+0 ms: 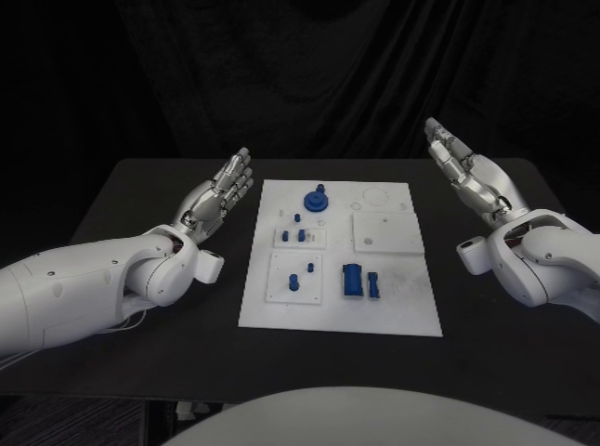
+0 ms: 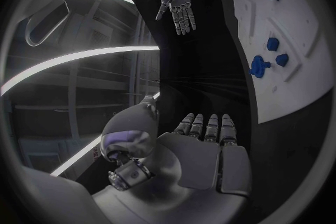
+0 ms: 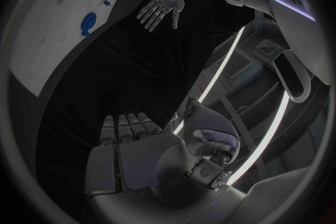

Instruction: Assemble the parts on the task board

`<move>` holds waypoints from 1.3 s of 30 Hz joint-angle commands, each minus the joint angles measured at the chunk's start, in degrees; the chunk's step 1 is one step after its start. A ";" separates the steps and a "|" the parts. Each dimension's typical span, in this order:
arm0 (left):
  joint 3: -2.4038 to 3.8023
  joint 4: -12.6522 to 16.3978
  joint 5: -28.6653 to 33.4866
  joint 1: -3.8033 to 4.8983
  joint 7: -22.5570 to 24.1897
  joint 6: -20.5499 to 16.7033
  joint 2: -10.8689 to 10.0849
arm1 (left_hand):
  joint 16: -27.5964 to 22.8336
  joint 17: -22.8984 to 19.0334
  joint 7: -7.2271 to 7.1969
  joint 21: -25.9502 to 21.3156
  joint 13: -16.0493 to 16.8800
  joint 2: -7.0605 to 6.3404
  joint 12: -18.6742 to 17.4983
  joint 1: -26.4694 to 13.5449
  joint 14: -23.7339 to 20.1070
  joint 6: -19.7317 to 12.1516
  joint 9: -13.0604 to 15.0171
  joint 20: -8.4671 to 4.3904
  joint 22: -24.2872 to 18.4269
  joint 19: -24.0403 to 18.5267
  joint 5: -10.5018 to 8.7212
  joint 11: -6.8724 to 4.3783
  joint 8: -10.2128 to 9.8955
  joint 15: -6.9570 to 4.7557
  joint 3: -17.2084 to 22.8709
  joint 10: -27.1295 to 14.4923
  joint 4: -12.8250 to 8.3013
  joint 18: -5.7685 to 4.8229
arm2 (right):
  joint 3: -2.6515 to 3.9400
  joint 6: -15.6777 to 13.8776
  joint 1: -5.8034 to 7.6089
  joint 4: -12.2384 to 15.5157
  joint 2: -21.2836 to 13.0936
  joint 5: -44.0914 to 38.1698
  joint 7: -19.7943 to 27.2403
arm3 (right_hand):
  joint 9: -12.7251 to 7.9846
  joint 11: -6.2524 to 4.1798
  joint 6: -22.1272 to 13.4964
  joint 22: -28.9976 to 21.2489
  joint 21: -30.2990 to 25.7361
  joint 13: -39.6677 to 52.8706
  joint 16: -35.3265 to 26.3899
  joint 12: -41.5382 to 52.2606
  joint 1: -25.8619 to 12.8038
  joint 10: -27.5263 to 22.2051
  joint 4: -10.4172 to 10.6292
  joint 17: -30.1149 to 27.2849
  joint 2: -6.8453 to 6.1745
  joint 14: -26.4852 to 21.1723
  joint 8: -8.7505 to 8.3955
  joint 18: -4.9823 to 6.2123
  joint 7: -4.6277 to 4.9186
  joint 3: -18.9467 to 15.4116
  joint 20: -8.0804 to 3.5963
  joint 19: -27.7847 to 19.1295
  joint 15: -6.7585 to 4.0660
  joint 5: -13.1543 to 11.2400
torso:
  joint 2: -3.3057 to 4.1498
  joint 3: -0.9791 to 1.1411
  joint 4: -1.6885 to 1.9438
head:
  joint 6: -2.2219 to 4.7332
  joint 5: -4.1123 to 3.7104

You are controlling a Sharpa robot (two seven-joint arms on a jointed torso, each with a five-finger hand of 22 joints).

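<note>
The white task board (image 1: 394,307) lies in the middle of the black table. Blue parts sit on it: a round knobbed piece (image 1: 317,201) near the far edge, small pegs (image 1: 299,234) in the left panels, and a blue block (image 1: 360,282) toward the near side. My left hand (image 1: 220,197) hovers left of the board, fingers straight and apart, holding nothing. My right hand (image 1: 466,171) hovers right of the board, also flat and empty. The left wrist view shows my own palm (image 2: 203,151), the right hand (image 2: 179,5) and the board (image 2: 301,78). The right wrist view shows my palm (image 3: 140,151) and the left hand (image 3: 159,7).
A square white raised panel (image 1: 385,232) sits on the board's right half, with a faint ring outline (image 1: 378,197) beyond it. Bare black table (image 1: 153,186) lies on both sides of the board under the hands. A dark curtain closes the back.
</note>
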 commanded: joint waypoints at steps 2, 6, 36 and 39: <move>0.88 0.59 0.75 -0.32 -0.47 -2.59 0.52 | -0.21 -0.05 6.07 -0.19 -0.12 -7.60 -0.18 -13.68 -0.02 -0.03 -0.08 0.28 -0.07 0.06 -2.10 2.02 -0.20 0.19 7.50 0.01 -6.51 -1.13 | 0.98 -1.07 -0.84 -0.36 1.07 2.52 -0.20 | -0.12 -0.01 -0.06 -0.09 -0.20 -0.18 -0.19 -0.89 -11.37 -0.19 -6.62 -0.07 -6.49 -0.31 -0.20 -0.83 0.31 4.10 -2.00 -0.04 0.00 -5.24 | -0.34 -0.02 -0.09 | 1.23 -0.18; 2.64 1.59 2.11 -0.87 -1.75 -7.25 1.41 | -0.21 -0.05 6.07 -0.19 -0.12 -7.60 -0.18 -21.44 -0.02 -0.03 -0.08 0.28 -0.07 0.06 -2.10 2.02 -0.20 0.19 7.50 0.01 -6.51 -1.13 | 3.07 -2.57 -2.47 -1.19 3.30 7.18 -0.26 | -0.12 -0.01 -0.06 -0.09 -0.20 -0.18 -0.19 -0.89 -17.83 -0.19 -6.62 -0.07 -6.49 -0.31 -0.20 -0.83 0.31 8.48 -2.00 -0.04 0.00 -5.24 | -0.98 -0.05 -0.28 | 3.56 -0.48; 12.07 6.95 9.40 -3.79 -8.61 -32.24 6.19 | -0.21 -0.05 6.07 -0.19 -0.12 -7.60 -0.18 -27.96 -0.02 -0.03 -0.08 0.28 -0.07 0.06 -2.10 2.02 -0.20 0.19 7.50 0.01 -6.51 -1.13 | 14.02 -10.43 -10.98 -5.55 14.98 31.55 -0.60 | -0.12 -0.01 -0.06 -0.09 -0.20 -0.18 -0.19 -0.89 -23.45 -0.19 -6.62 -0.07 -6.49 -0.31 -0.20 -0.83 0.31 8.48 -2.00 -0.04 0.00 -5.24 | -4.22 -0.23 -1.22 | 15.46 -1.98; 12.07 6.95 9.40 -3.79 -8.61 -32.24 6.19 | -0.21 -0.05 6.07 -0.19 -0.12 -7.60 -0.18 -27.96 -0.02 -0.03 -0.08 0.28 -0.07 0.06 -2.10 2.02 -0.20 0.19 7.50 0.01 -6.51 -1.13 | 14.02 -10.43 -10.98 -5.55 14.98 31.55 -0.60 | -0.12 -0.01 -0.06 -0.09 -0.20 -0.18 -0.19 -0.89 -23.45 -0.19 -6.62 -0.07 -6.49 -0.31 -0.20 -0.83 0.31 8.48 -2.00 -0.04 0.00 -5.24 | -4.22 -0.23 -1.22 | 15.46 -1.98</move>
